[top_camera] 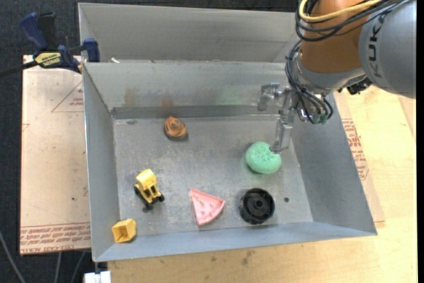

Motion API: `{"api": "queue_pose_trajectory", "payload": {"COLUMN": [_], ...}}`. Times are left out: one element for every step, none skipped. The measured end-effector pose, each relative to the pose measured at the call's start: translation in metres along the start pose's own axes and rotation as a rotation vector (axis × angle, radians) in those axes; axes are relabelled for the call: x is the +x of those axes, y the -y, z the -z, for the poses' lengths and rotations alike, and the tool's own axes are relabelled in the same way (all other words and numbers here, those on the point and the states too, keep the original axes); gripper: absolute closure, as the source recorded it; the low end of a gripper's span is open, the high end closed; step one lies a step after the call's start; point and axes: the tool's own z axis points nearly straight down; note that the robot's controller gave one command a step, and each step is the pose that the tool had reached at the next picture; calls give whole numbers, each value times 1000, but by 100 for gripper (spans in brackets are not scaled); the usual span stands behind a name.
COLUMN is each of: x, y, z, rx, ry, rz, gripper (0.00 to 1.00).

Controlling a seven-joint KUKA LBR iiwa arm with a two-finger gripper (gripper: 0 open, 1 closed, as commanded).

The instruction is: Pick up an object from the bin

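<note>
1 green round lump [263, 159] sits just under & touching end effector [281, 142] tip; open/shut can't tell.

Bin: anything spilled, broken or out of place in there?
Nothing stands out: nothing in the bin looks spilled, broken or tipped. The pincer hangs at the upper edge of the green lump.

Pale green lump [264, 159], resting right of centre

I count six things, one each: green lump [263, 159], black wheel [256, 205], pink wedge [206, 207], yellow truck [148, 187], yellow block [124, 230], brown knob [175, 128].
</note>
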Motion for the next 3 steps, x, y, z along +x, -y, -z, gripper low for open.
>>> {"api": "queue_pose_trajectory", "payload": {"x": [-1,11,14], "y": [0,23,23], "z": [5,-38,-90], "rx": [1,1,2], "ry": [7,11,9], "rz": [1,100,167], "gripper": [0,0,0]}}
